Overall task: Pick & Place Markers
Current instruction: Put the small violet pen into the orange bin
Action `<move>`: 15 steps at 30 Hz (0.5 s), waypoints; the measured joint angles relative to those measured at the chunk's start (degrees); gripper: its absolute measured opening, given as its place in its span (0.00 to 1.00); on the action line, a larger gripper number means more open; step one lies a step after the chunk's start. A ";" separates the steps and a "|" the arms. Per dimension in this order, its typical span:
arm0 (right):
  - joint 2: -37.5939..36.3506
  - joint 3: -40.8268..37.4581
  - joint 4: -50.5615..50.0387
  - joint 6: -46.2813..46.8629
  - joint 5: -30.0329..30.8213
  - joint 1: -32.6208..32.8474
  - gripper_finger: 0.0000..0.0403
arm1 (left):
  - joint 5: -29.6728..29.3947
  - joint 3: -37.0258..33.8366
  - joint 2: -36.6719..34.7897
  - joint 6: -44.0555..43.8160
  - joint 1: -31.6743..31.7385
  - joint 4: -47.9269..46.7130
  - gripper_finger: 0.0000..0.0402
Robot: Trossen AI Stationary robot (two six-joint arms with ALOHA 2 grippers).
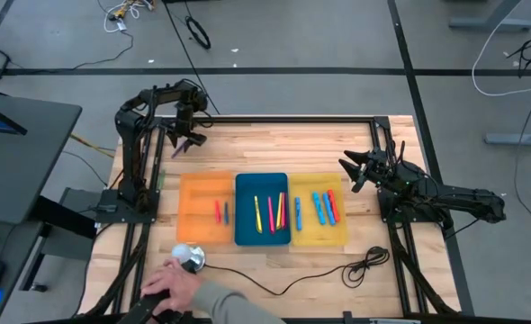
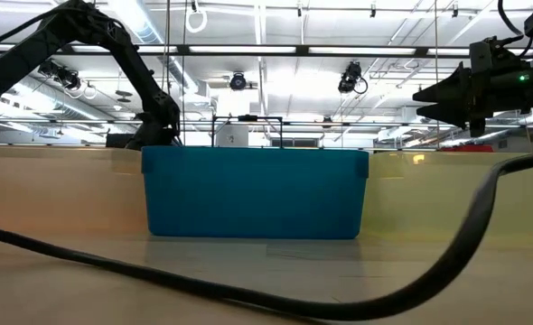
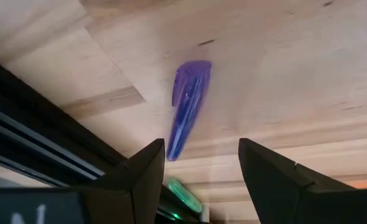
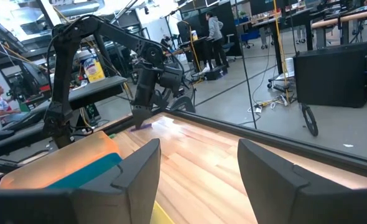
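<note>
The pale wooden worktop (image 1: 274, 144) stands on a grey floor (image 1: 292, 36) crossed by dark lines, with loose cables (image 1: 198, 33) lying on it and a dark desk (image 1: 22, 153) to one side. Overhead, a white ceiling (image 2: 275, 27) carries pipes, rails and bright strip lights (image 2: 149, 18). Farther back the room holds desks (image 4: 333, 22), a black cabinet (image 4: 333, 78), and people (image 4: 216, 28) standing or sitting at workstations.
</note>
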 joint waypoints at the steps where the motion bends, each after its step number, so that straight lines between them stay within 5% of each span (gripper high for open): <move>1: 0.00 0.00 0.00 0.00 0.00 0.00 0.53 | 0.16 0.02 0.01 0.02 0.02 -0.01 0.52; 15: 0.00 0.00 0.00 0.02 0.02 0.00 0.53 | 0.80 1.73 3.70 -4.01 -0.51 -2.53 0.52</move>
